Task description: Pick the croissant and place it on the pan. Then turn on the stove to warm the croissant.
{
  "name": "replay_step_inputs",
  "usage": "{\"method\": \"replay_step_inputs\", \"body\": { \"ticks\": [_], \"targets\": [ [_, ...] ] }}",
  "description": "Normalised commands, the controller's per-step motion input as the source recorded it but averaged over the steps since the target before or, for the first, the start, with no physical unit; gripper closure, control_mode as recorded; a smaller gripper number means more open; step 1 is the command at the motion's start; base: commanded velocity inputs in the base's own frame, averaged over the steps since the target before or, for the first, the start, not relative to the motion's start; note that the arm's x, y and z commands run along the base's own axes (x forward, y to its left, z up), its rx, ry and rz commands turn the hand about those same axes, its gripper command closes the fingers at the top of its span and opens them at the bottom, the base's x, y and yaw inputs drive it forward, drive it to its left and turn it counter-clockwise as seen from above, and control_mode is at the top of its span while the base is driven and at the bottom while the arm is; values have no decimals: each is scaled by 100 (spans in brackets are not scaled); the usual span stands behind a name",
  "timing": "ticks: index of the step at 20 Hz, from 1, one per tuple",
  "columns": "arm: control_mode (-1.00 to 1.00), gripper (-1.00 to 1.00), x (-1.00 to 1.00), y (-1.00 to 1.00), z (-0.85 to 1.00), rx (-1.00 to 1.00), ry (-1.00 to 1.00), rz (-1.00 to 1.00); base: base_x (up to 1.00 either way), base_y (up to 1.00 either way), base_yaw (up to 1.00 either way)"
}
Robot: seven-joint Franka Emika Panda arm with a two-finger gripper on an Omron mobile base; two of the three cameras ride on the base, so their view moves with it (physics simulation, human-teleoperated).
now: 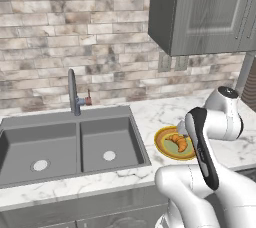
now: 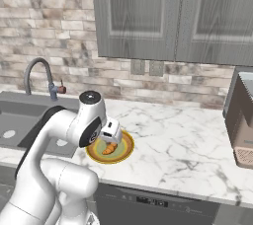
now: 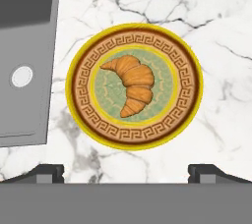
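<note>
Fingers: fingers stand spread as wide as they go at 6 o'clock in the hand view, holding nothing, above the counter.
Croissant: croissant lies on the middle of a round plate, horns pointing toward 9 and 6 o'clock in the hand view; not touched by the fingers.
Plate: yellow rim, brown key-pattern band, green centre; sits on the marble counter just beside the sink, at 3 o'clock from it in the left base view.
Handling: likely light, soft and flaky, easy to crush; a gentle squeeze seems wise.
Where to hold: probably across the thick middle of the curve, not the thin horns.
Writing: no brand, label or lettering can be read anywhere.
</note>
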Motion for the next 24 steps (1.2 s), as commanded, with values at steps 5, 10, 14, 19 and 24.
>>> {"method": "replay_step_inputs", "body": {
  "ticks": [5,10,14,19,24],
  "targets": [
    [-100,-100,23,0,-9,0,0,0,0,0,0],
    [-100,-100,25,0,-11,0,0,0,0,0,0],
    [-100,-100,21,-3,-13,0,0,0,0,0,0],
    [-100,-100,18,-4,-16,0,0,0,0,0,0],
    [-100,-100,8,-9,-21,0,0,0,0,0,0]
  ]
}}
